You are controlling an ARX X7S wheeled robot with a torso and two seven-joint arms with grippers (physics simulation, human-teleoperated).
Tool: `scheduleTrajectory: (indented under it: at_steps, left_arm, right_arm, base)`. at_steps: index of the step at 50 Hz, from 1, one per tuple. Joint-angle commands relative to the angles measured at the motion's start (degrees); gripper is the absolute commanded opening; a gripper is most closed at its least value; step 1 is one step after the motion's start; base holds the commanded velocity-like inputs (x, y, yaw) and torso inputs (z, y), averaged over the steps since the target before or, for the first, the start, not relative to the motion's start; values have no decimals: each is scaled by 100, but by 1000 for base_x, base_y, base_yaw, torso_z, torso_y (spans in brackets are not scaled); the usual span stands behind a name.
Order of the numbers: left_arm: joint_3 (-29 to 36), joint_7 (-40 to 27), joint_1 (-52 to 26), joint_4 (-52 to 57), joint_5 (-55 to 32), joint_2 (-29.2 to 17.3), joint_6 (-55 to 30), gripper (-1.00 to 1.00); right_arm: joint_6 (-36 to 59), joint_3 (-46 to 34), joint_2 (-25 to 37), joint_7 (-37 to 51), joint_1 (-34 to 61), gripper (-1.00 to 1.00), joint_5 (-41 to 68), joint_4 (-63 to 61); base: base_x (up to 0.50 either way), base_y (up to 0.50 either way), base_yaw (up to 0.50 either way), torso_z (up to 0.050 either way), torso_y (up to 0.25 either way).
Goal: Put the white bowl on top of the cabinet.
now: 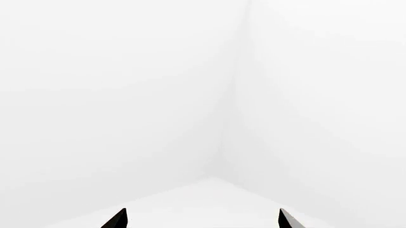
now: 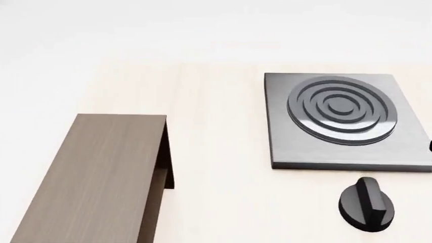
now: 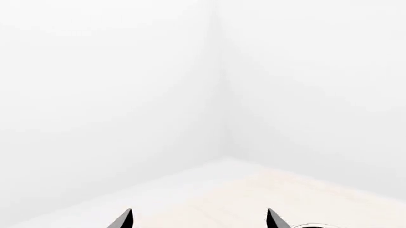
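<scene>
Cabinet (image 2: 94, 177) at left of pale worktop (image 2: 223, 202), flat top bare. Grey stove plate (image 2: 337, 119) right, black knob (image 2: 366, 203) beside it. White bowl not visible. Left hand (image 1: 201, 219) and right hand (image 3: 198, 219) both spread, holding nothing.

From my head camera, the cabinet (image 2: 94, 177) lies on the counter (image 2: 216, 152) at the left, running from the near edge away from me. The stove plate (image 2: 337, 121) sits well apart from it at the right and farther back. The knob (image 2: 366, 203) stands on the counter just in front of the stove plate, nearer to me. Between cabinet and stove plate I see only counter.
</scene>
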Motion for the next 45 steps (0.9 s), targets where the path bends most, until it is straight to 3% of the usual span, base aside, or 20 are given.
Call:
scheduleTrajectory:
  at_steps: [1, 11, 13, 37, 45]
  left_arm:
    - [-19, -17, 10, 18, -73, -13, -23, 100]
    - [36, -55, 18, -11, -9, -42, 32, 100]
    - [14, -4, 150, -175, 27, 3, 330, 100]
    - [52, -56, 144, -266, -4, -22, 378, 100]
    - [56, -93, 137, -285, 11, -52, 378, 100]
  right_arm:
    - [202, 48, -71, 287, 127, 100, -101, 123]
    - [725, -76, 39, 968, 345, 100, -640, 420]
    - [982, 195, -61, 995, 522, 100, -509, 350]
    - [2511, 1009, -24, 1650, 1047, 100, -796, 395]
    - [2355, 1143, -66, 1942, 984, 100, -1010, 426]
  base:
    - [0, 0, 0, 0, 0]
    - [0, 0, 0, 0, 0]
    - [0, 0, 0, 0, 0]
    - [0, 0, 0, 0, 0]
    - [0, 0, 0, 0, 0]
